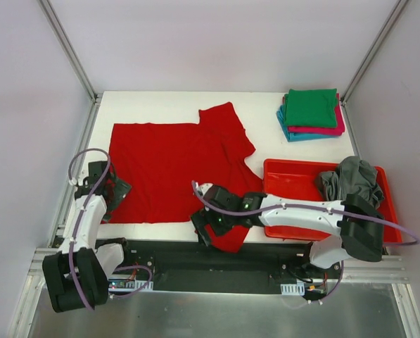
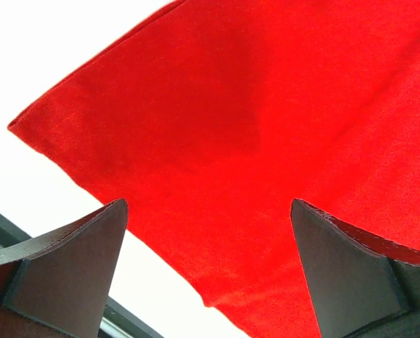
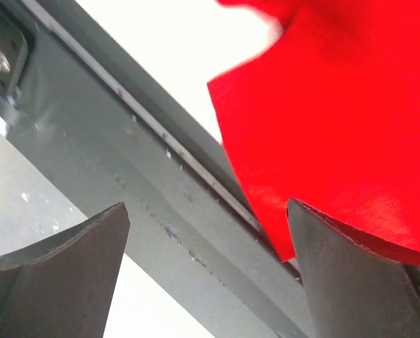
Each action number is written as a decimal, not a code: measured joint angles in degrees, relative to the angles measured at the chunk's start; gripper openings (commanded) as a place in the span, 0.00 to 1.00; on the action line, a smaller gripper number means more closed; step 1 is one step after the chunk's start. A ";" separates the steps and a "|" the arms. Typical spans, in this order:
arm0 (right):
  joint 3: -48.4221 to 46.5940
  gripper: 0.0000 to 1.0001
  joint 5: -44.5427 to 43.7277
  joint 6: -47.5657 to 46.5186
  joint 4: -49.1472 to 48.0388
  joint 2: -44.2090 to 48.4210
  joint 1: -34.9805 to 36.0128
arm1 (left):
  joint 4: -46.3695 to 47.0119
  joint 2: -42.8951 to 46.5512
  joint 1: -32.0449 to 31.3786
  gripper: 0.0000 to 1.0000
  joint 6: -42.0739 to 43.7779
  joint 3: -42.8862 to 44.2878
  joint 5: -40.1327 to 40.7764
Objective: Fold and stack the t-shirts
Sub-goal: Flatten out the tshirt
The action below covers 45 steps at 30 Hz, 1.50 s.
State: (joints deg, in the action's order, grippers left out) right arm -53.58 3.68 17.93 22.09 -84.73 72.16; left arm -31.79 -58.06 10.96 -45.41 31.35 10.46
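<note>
- Left gripper: jaws wide apart and empty, hovering at the near hem corner of the red t-shirt. Right gripper: also wide and empty, over the near sleeve.
- The red t-shirt lies spread flat mid-table, hem to my left, collar to my right. The near sleeve spills over the table's front edge onto the grey frame rail.
- My read: the step in hand is the reach towards the far side, grippers open, leaving the near edge where it is.
- To do it well, I'd lower each gripper until one finger slides under the cloth, then pinch close to the edge, catching both layers.
- The right side is the risk. The sleeve is off the table, so I'd leave it where it hangs free and stay off the rail.
- I'd lift both corners together, level, with the cloth taut between them, or the fold skews.
- Further out: a folded stack sits at the far right, green t-shirt on top, then magenta t-shirt and teal t-shirt below.
- A dark grey t-shirt lies crumpled in the red tray, just beside the collar. I'd keep the swing away from both.
</note>
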 measured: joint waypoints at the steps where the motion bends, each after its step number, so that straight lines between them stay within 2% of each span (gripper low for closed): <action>1: -1.55 0.96 0.11 -1.11 0.79 0.26 -1.20 | -0.55 1.11 0.00 0.99 -0.26 0.83 -0.42; 4: -6.03 0.96 0.52 -4.09 2.47 0.66 -8.90 | -0.85 3.32 0.00 0.99 -0.63 4.83 -3.06; 7: -11.58 0.96 -0.09 -8.04 3.91 -0.87 -19.54 | 3.17 1.44 -0.02 0.99 0.39 10.12 -10.29; 11: -21.84 0.96 -1.70 -12.66 5.16 -8.13 -30.05 | 8.63 -8.85 -0.83 0.99 2.84 16.79 -17.49; 15: -33.66 0.96 -1.62 -17.09 6.36 -19.30 -35.91 | 12.48 -20.52 -1.75 0.99 4.33 19.85 -19.76; 22: -47.93 0.96 3.32 -19.98 8.13 -38.56 -43.30 | 13.49 -33.83 -1.86 0.99 4.44 20.87 -17.55; 26: -55.45 0.96 6.03 -20.50 10.34 -46.75 -46.73 | 14.45 -35.56 -1.49 0.99 4.24 23.04 -16.22; 31: -63.32 0.96 3.50 -19.50 11.37 -51.06 -48.87 | 14.62 -35.89 -0.42 0.99 3.78 23.17 -14.78; 37: -63.63 0.96 -1.36 -16.15 13.16 -51.95 -50.12 | 14.78 -35.95 1.09 0.99 2.47 23.17 -12.92; 45: -60.76 0.96 0.44 -12.39 13.75 -49.96 -53.88 | 14.71 -35.98 1.11 0.99 2.45 23.26 -13.14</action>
State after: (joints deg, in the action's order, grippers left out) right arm -114.34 4.12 5.54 35.83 -134.69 18.28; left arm -17.08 -94.04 12.08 -42.96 54.61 -2.68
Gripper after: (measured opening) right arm 0.959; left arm 0.990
